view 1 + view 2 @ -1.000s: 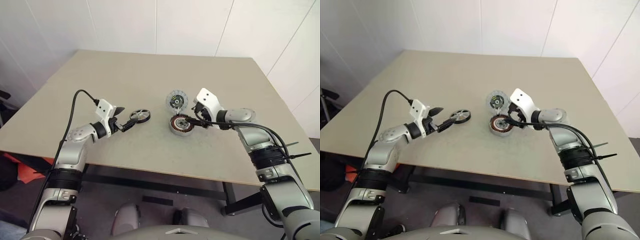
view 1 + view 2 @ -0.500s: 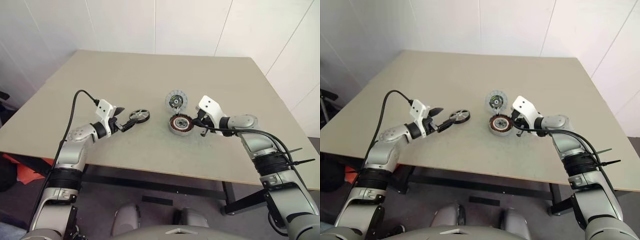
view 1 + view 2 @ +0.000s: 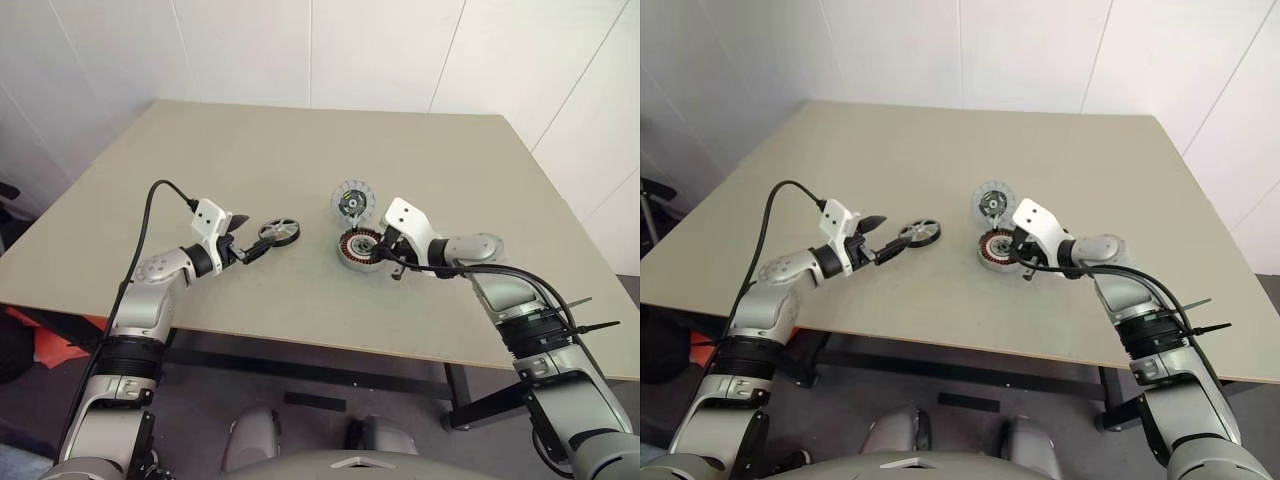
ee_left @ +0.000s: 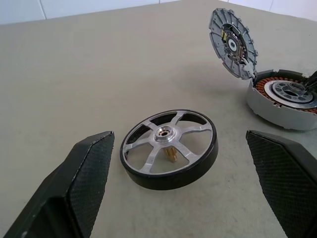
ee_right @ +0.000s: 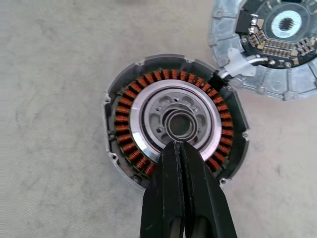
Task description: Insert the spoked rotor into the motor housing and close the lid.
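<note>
The spoked rotor [image 4: 169,148] lies flat on the table [image 3: 300,150], a bit left of centre in the left eye view, not in the motor housing [image 5: 174,124] yet. In the left wrist view it sits between the left gripper [image 4: 185,191]'s two black fingers, which are spread wide and not touching it; both fingers are cut off by the frame edges.

The housing sits just right of centre, copper windings and hub showing. The lid [image 5: 270,44] is off it, tilted up against its far rim, dark inner face showing; the right wrist view crops its top and right edge.

The right gripper [image 5: 181,148] has its fingers pressed together, tips over the housing's hub ring, covering the near windings. Can't tell if they actually touch it.
</note>
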`<state>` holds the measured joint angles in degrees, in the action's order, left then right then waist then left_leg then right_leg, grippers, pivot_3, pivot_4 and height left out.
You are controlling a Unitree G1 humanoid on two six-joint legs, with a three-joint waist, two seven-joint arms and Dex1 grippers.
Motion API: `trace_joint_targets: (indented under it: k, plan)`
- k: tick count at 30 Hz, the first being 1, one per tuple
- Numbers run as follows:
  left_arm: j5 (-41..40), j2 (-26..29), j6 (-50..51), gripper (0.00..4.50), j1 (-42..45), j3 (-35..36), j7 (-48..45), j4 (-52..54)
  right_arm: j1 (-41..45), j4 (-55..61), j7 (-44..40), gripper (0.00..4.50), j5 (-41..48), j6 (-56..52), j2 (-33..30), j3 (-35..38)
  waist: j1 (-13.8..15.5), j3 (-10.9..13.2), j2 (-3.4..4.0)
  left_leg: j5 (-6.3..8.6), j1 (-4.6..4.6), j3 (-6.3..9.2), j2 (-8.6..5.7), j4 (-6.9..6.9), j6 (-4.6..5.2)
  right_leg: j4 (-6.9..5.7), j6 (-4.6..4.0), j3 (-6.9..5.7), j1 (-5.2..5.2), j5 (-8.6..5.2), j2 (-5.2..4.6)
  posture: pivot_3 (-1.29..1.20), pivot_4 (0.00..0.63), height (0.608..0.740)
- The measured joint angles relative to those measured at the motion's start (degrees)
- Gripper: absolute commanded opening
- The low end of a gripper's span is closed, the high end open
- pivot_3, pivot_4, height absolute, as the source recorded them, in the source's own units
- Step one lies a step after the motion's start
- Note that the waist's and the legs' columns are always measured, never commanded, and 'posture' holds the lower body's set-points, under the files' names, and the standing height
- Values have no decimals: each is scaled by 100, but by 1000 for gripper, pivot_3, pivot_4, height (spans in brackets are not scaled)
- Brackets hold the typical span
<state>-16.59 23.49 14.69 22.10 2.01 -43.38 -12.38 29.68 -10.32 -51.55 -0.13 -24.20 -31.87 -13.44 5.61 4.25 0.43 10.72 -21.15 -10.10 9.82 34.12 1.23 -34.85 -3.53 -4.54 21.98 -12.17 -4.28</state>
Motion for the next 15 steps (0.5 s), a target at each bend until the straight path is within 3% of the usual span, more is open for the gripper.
trace_joint_targets:
  k: [15]
  plan:
    - [0, 0, -46, 4500, 0, 1, 14, 0, 142, -5, 80, 21, -72, -13, 50, -26, -1, 0, 0, -1, 1, 0, 0, 1, -1, 0, 0, 0, -1, 0, 0, 0, 0, 740]
